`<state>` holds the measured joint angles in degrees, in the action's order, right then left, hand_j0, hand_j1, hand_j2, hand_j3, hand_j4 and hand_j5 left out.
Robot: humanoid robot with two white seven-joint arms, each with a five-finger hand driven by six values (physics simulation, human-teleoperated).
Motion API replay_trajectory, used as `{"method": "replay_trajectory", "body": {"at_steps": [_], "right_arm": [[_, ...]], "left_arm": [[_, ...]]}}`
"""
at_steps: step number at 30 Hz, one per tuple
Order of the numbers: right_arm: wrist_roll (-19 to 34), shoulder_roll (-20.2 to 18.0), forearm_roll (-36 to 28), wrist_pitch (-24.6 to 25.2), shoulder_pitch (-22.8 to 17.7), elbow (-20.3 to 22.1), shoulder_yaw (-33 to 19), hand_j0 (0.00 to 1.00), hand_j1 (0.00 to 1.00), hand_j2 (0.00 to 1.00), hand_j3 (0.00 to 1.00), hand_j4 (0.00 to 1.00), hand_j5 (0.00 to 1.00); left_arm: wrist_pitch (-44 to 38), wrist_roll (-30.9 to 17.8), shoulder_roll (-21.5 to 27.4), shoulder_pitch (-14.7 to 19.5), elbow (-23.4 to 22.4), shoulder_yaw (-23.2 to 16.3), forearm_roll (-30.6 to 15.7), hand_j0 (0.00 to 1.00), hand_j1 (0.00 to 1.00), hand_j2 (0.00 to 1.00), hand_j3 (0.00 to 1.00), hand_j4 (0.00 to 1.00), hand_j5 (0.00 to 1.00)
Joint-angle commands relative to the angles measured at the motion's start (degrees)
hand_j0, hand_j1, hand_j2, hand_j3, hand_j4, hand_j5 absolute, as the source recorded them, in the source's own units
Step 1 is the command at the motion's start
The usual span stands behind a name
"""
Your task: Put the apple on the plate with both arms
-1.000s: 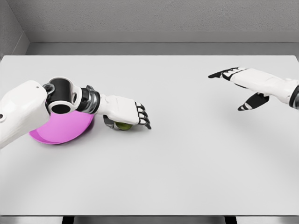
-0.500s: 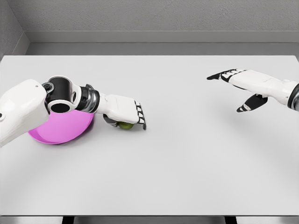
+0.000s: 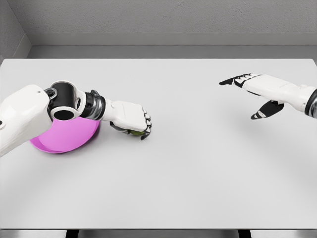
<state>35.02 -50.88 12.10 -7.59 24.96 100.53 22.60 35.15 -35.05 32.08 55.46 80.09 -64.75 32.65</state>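
Apple under the left hand, beside the plate

Apple (image 3: 132, 132) shows to me only as a sliver of green beneath the left hand (image 3: 130, 119), low on the table (image 3: 188, 163) and just to the right of the plate (image 3: 64, 141). I see the left hand's fingers (image 3: 145, 125) curled down over the fruit, gripping it from above. The pink plate sits at the table's left side, partly hidden under my left forearm, which crosses over it. I cannot tell whether apple and plate touch. Far off at the right side, my right hand (image 3: 255, 87) hovers with fingers extended and thumb apart, holding nothing.
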Motion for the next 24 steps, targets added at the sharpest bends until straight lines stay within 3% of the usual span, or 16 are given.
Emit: {"method": "replay_trajectory", "body": {"at_steps": [1,4,12,14,20,24], "right_arm": [[0.0,0.0,-0.1,0.0,0.0,0.0,0.0,1.00,1.00,1.00,1.00,1.00,1.00],[0.0,-0.1,-0.1,0.0,-0.1,0.0,0.0,1.00,1.00,1.00,1.00,1.00,1.00],[0.0,0.0,-0.1,0.0,-0.1,0.0,0.0,1.00,1.00,1.00,1.00,1.00,1.00],[0.0,-0.1,-0.1,0.0,-0.1,0.0,0.0,1.00,1.00,1.00,1.00,1.00,1.00],[0.0,-0.1,-0.1,0.0,-0.2,0.0,0.0,1.00,1.00,1.00,1.00,1.00,1.00],[0.0,-0.1,-0.1,0.0,-0.1,0.0,0.0,1.00,1.00,1.00,1.00,1.00,1.00]], "left_arm": [[-0.1,0.1,0.1,0.0,0.0,0.1,-0.2,0.37,0.37,0.37,0.37,0.37,0.37],[-0.1,0.1,0.4,0.0,0.0,0.4,-0.6,0.28,0.28,0.28,0.28,0.28,0.28],[-0.1,0.1,0.5,0.2,0.9,3.0,-4.1,0.28,0.28,0.28,0.28,0.28,0.28],[-0.1,0.1,1.1,-0.1,1.3,5.5,-4.1,0.28,0.28,0.28,0.28,0.28,0.28],[-0.1,0.1,8.7,-0.6,2.4,9.7,-4.3,0.28,0.28,0.28,0.28,0.28,0.28],[-0.1,0.1,14.7,-1.6,2.4,10.3,-6.8,0.28,0.28,0.28,0.28,0.28,0.28]]}}
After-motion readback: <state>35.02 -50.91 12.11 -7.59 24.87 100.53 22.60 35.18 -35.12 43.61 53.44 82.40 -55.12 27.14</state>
